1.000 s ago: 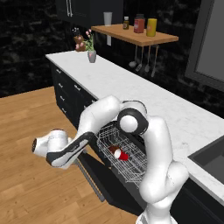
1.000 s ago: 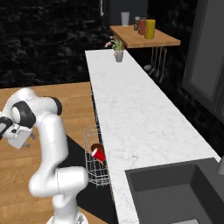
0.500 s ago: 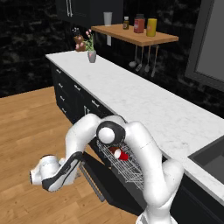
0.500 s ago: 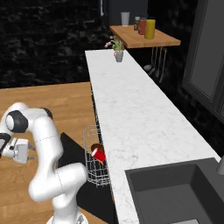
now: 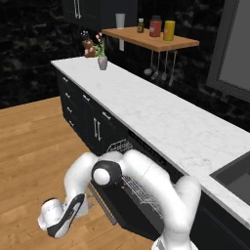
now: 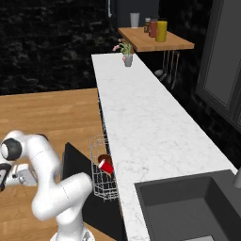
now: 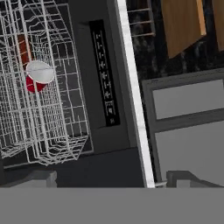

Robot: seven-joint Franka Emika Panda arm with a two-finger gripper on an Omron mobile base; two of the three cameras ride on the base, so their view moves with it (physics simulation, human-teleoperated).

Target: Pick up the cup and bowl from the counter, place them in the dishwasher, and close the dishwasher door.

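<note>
The cup point(image 6: 105, 166) is seen lying on its side inside the white wire rack point(image 6: 101, 167) of the dishwasher point(image 7: 103, 78), its pale mouth turned toward the hand camera, where it point(image 7: 38, 75) shows through the wires. The bowl point(image 6: 103, 159) is judged to be the reddish-brown shape just behind the cup in the same rack; little of it is visible. Nothing of the task is left on the surface point(image 5: 161, 114), so only the closing is judged to remain.

The dishwasher door point(image 6: 77, 167) is lowered and open, with the rack drawn out over it. The gripper point(image 5: 66, 222) is held well above the wooden floor point(image 5: 34, 141), out in front of the open door, and the fingers are spread nearly to their widest, with nothing between them.

The main risk is judged to be the drawn-out rack: if the door is lifted while the rack stands forward, the rack may be jammed or the cup tipped out between the wires. A push applied off-centre, or by a fingertip alone, could slip off the door's edge. The arm's folded elbow, close to the door, could also be caught as the panel swings up.
</note>
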